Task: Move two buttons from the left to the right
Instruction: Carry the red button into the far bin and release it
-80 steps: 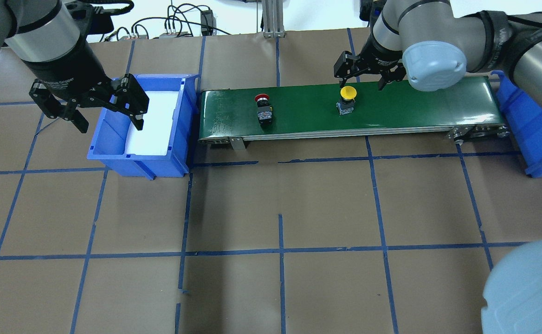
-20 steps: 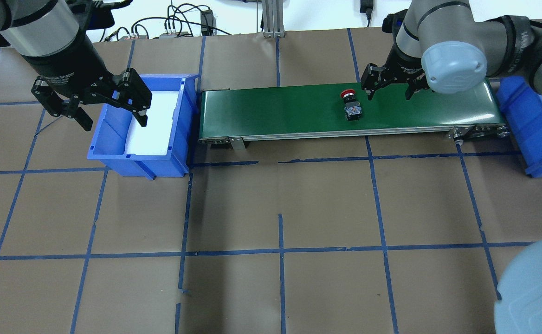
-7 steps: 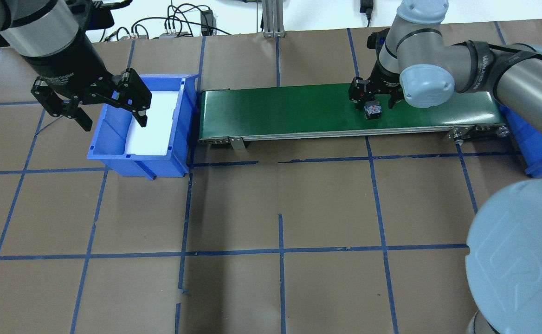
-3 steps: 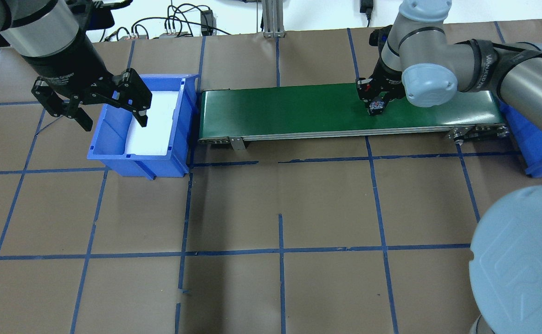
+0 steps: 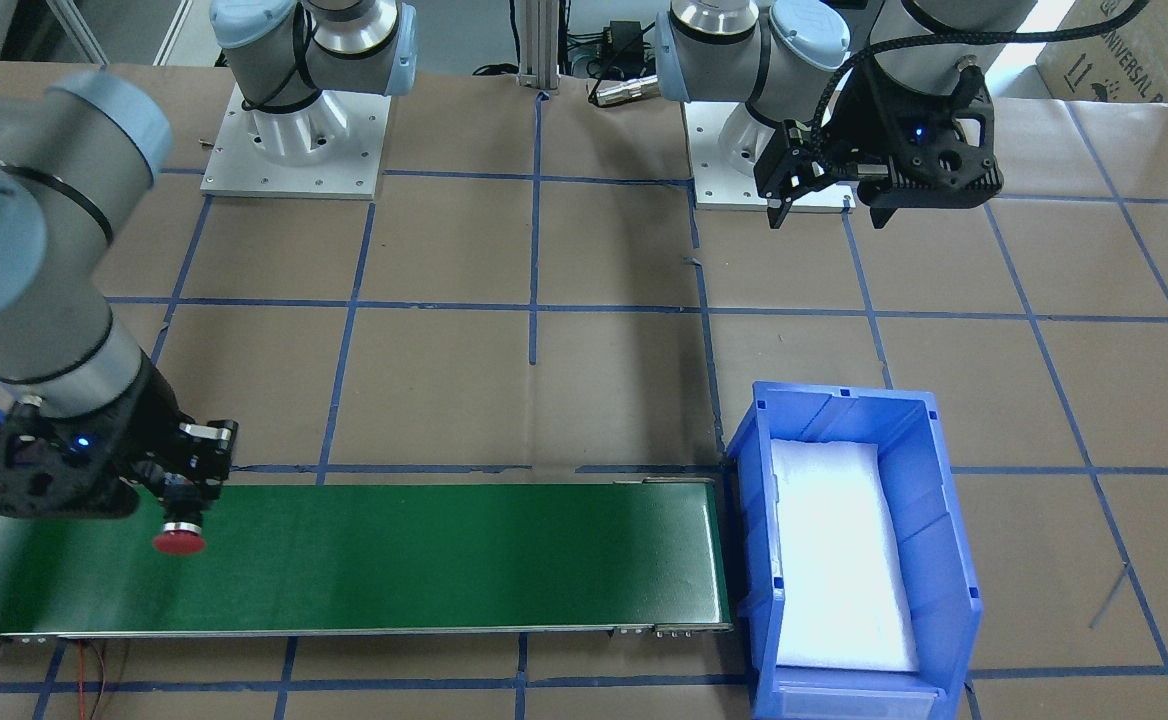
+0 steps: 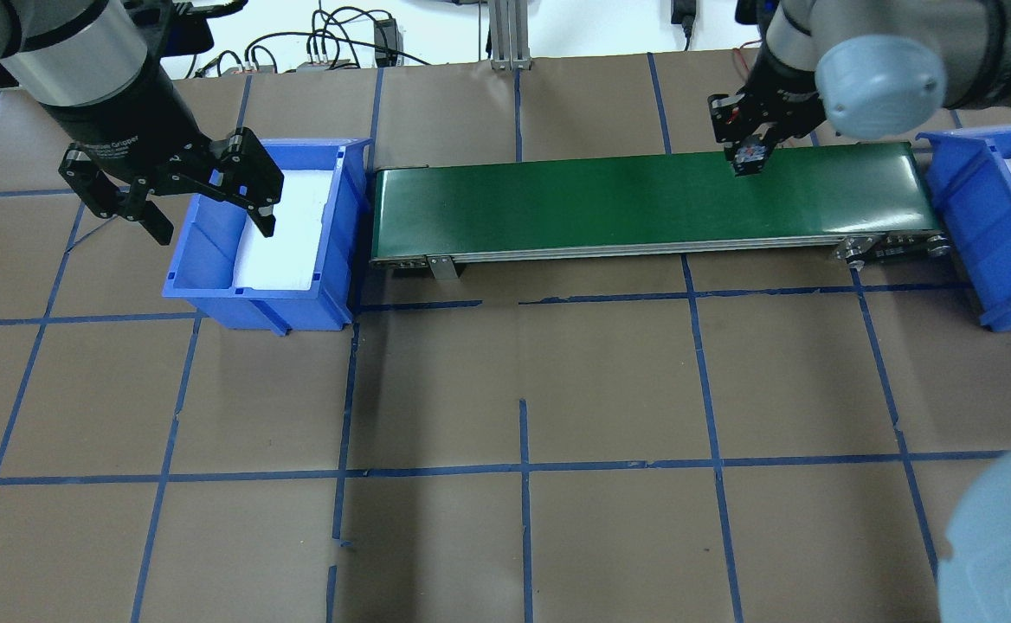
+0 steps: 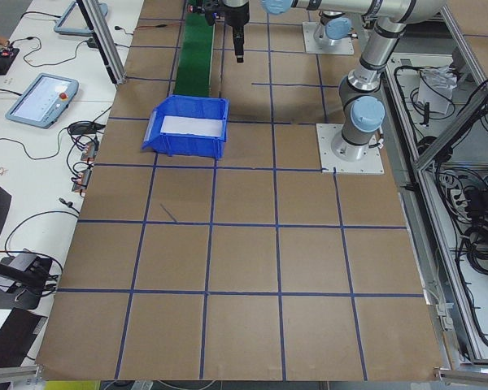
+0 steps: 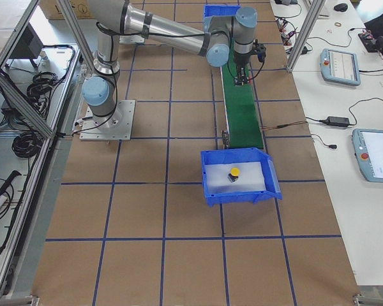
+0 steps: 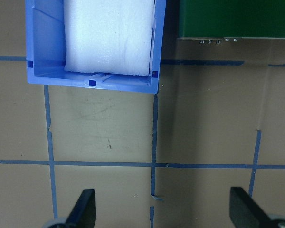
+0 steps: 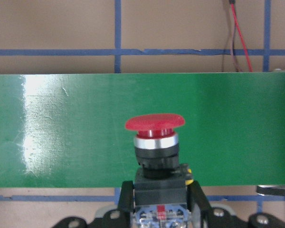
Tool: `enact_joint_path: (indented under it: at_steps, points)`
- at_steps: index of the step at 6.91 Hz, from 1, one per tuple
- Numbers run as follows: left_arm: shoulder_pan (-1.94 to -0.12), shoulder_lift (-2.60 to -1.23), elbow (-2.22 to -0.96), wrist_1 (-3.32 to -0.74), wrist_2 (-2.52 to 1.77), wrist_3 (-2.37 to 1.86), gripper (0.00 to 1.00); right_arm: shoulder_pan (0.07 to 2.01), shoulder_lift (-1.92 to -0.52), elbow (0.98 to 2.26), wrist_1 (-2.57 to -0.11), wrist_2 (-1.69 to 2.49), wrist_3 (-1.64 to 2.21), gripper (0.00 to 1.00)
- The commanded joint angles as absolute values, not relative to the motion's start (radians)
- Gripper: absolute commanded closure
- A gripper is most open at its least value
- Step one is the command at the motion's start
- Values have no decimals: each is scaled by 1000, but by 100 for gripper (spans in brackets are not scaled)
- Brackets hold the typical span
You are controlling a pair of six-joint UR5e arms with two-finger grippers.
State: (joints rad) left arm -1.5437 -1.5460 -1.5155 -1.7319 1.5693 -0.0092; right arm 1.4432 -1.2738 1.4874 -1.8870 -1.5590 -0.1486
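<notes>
The right hand is clamped on the black body of the red-capped push-button switch, over the green conveyor belt. The blue plastic bin at its 3 o'clock holds the yellow-capped switch. My worry is that the cap end juts past the fingers, so a quick swing could lever it loose short of the bin. The left hand hangs wide at 9 o'clock.

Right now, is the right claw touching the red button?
Touching. In the right wrist view, the right claw has its fingers pressed against both sides of the black body of the red button.
</notes>
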Motion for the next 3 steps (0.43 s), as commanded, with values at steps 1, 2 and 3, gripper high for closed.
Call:
enact_joint_path:
  at_steps: [1, 2, 3]
  points:
    - [-1543, -1546, -1516, -1732, 1569, -9, 0, 1163, -1328, 1439, -1754, -1502, -527, 97]
    - [-1543, -1546, -1516, -1732, 1571, -9, 0, 1040, -1310, 1425, -1764, -1494, -716, 97]
    - [-1545, -1546, -1516, -1732, 1569, -9, 0, 949, -1271, 1390, -1769, -1494, -850, 97]
